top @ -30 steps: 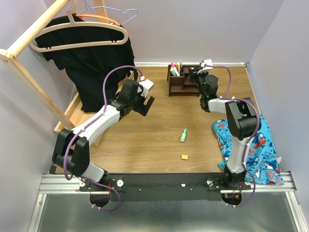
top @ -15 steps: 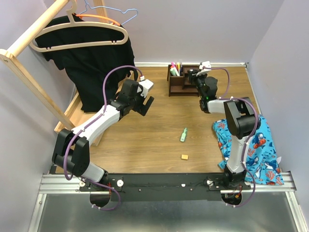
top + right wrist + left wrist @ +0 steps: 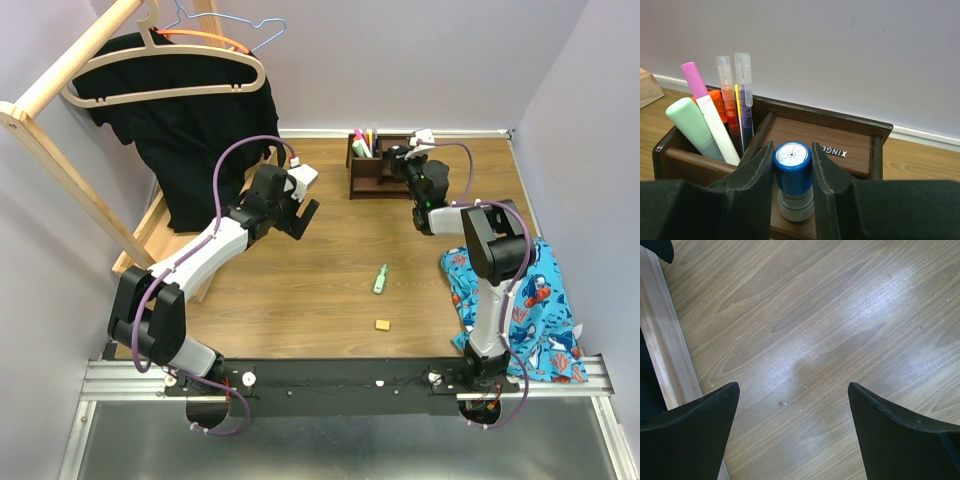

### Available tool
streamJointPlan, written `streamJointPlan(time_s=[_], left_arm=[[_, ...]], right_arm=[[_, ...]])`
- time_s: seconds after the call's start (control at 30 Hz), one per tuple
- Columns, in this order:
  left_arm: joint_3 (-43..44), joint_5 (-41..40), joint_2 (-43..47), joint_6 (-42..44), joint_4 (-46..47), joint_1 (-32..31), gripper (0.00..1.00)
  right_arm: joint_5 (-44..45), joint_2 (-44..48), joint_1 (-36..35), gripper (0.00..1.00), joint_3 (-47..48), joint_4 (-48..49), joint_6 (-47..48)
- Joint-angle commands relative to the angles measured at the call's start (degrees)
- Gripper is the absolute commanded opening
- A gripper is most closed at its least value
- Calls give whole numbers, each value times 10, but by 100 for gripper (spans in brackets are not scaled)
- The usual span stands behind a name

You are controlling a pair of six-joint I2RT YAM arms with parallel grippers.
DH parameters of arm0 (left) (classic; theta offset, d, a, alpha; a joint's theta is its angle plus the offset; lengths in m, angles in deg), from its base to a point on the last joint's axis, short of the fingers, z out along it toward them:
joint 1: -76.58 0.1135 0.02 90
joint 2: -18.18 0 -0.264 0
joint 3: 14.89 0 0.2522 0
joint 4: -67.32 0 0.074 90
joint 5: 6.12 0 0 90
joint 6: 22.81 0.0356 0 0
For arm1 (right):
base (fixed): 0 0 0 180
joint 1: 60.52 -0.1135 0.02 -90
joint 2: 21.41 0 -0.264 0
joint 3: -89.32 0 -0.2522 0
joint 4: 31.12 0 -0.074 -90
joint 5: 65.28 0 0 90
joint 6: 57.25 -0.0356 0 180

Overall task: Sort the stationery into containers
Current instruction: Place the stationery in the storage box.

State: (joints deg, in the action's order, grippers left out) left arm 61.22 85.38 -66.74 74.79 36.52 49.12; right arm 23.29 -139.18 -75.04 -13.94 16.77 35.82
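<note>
The dark brown organizer stands at the table's far side. In the right wrist view its left compartment holds a green highlighter, a pink-capped pen, an orange highlighter and two clear-capped pens. My right gripper is shut on the blue-capped tube, which stands upright on the organizer's low shelf. A small green bottle and the small orange eraser lie on the table. My left gripper is open and empty above bare wood, left of the organizer.
A blue fish-print cloth lies at the right edge by the right arm. A wooden clothes rack with hangers and a black garment fills the far left. Its light base lies beside my left gripper.
My right gripper has barely moved, with the tube in it. The left arm has not moved.
</note>
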Motion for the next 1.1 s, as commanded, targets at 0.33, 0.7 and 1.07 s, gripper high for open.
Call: streamJointPlan(time_s=[0.33, 0.7, 1.07], left_arm=[[8, -10, 5, 3, 1, -1, 99], [8, -4, 13, 1, 6, -1, 99], [-3, -4, 68, -5, 18, 1, 99]], right_arm=[[-9, 18, 3, 51, -19, 20, 9], [-5, 62, 2, 56, -24, 11, 11], [87, 256, -9, 59, 22, -479, -144]])
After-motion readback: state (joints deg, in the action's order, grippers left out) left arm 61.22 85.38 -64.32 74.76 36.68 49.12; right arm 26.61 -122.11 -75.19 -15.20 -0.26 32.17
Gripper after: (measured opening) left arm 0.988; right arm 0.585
